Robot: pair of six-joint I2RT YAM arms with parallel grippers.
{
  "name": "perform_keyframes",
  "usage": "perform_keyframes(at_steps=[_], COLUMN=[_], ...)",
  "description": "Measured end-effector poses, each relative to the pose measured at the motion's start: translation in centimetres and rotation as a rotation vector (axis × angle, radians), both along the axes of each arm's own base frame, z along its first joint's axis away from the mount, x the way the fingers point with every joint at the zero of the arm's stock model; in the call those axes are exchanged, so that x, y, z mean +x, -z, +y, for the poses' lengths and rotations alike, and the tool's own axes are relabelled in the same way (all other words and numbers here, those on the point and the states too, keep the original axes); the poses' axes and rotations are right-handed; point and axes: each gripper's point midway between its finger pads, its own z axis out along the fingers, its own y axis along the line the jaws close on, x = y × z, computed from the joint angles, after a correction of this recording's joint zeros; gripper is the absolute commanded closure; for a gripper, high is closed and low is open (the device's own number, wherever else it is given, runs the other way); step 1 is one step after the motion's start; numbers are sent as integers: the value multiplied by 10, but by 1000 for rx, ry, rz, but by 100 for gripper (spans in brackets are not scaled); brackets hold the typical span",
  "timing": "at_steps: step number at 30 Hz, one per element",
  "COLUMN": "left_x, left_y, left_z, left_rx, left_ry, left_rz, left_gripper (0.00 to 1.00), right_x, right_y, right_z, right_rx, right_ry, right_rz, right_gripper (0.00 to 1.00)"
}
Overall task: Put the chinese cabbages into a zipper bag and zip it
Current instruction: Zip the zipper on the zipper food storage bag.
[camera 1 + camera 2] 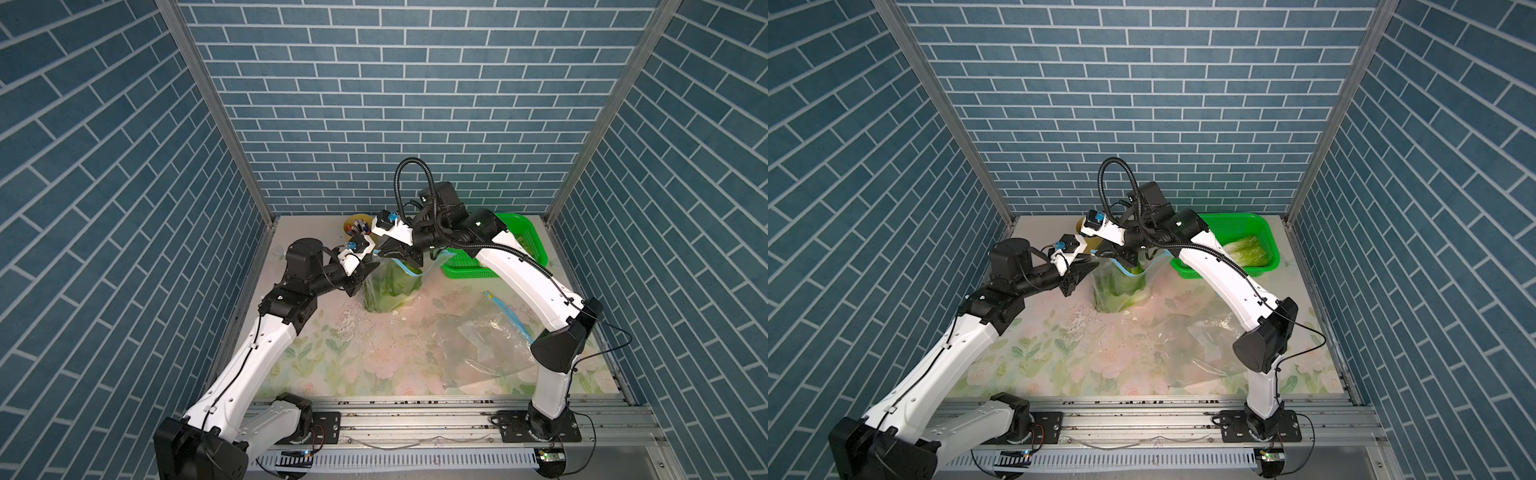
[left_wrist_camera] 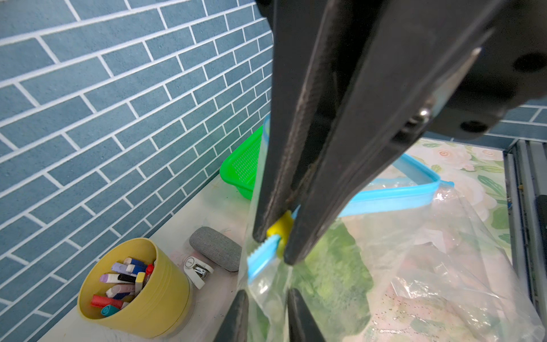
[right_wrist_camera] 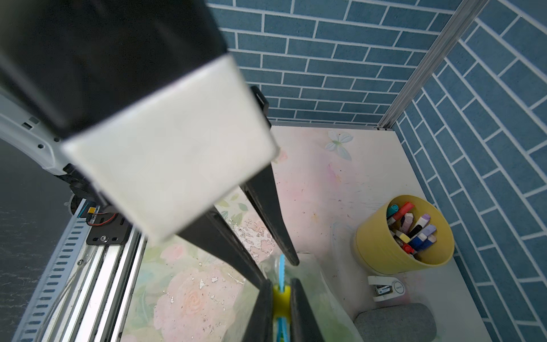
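I count two bags and one basket. Left of centre, my left gripper (image 3: 278, 270) stands slightly open astride the edge of the upright zipper bag (image 1: 1119, 291). Cabbage leaves (image 1: 390, 291) fill it, long axis up and down; how many heads I cannot tell. My right gripper (image 2: 273, 248) pinches the yellow slider (image 2: 281, 226). At right, one chinese cabbage (image 1: 1246, 250) lies across the green basket (image 1: 1237, 216). A spare bag (image 1: 478, 336) lies flat at lower right.
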Motion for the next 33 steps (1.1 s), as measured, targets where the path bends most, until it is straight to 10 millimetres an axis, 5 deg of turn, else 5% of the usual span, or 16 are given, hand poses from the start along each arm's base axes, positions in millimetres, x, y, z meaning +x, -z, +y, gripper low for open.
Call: perform_keyframes(at_steps=[5, 14, 33], left_x=[-3, 1, -1], left_y=[-17, -13, -19], left_z=[-7, -13, -7], left_rx=[-23, -25, -19], left_ry=[54, 94, 49], left_rz=[-23, 8, -38], left_gripper=[77, 100, 100], right_x=[-1, 3, 0], right_y=[0, 0, -2], right_z=[0, -3, -6], right_rx=[1, -3, 9], right_ry=[-3, 9, 8], right_rz=[2, 2, -7], right_gripper=[98, 98, 96])
